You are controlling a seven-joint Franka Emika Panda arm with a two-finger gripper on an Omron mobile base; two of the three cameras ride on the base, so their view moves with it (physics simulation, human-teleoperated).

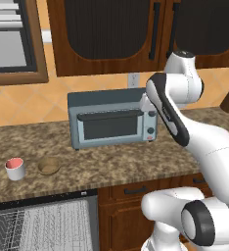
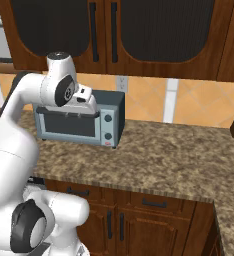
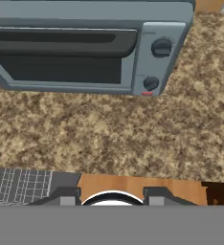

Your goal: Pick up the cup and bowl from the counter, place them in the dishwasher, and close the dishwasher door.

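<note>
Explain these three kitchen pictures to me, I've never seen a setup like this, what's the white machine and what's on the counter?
The white machine is a jointed robot arm on a driving base. Two pictures look over it from behind, left and right. The third looks from its hand, with the claw at the bottom, holding nothing. On the brown speckled granite counter stand a grey toaster oven, a small white cup with a pink inside and a shallow tan bowl. Below them the dishwasher with white wire racks is open.

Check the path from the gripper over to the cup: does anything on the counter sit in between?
Yes. The bowl sits just right of the cup on the counter, on the arm's side. The gripper hovers in front of the toaster oven, which stands farther back. A sideways sweep would meet the bowl first.
</note>
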